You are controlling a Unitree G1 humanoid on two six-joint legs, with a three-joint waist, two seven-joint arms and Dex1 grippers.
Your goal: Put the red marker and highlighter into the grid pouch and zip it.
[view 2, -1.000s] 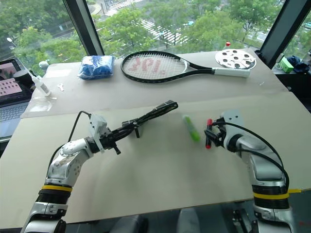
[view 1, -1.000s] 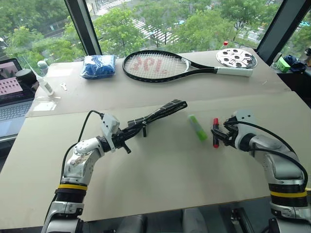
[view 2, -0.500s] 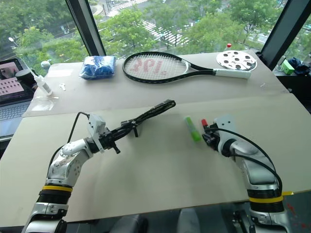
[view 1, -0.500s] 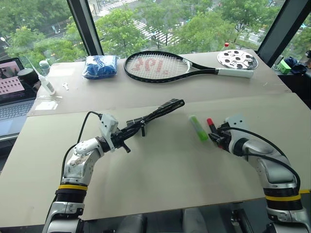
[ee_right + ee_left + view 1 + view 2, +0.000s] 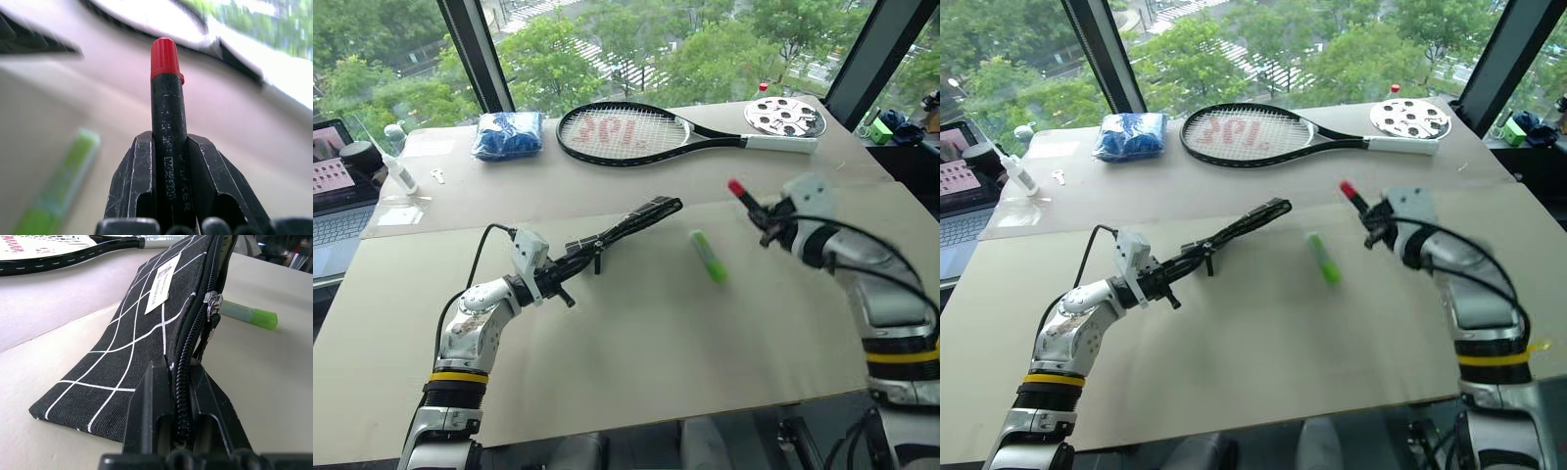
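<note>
The red marker, black-bodied with a red cap, is lifted off the table, and my right gripper is shut on it. In the right wrist view the marker sticks out between the fingers. The light-green highlighter lies on the table between my two arms, below and left of the marker. My left gripper is shut on one end of the grid pouch, holding it edge-up and slanting away. The left wrist view shows its zipper running along the top edge.
A tennis racket lies across the far side of the table, with a blue bundle to its left and a white perforated disc at its handle end. A laptop and a small bottle stand at the far left.
My right gripper has closed on the red marker and raised it off the table, turning as it rose. The left gripper and pouch have stayed put.
</note>
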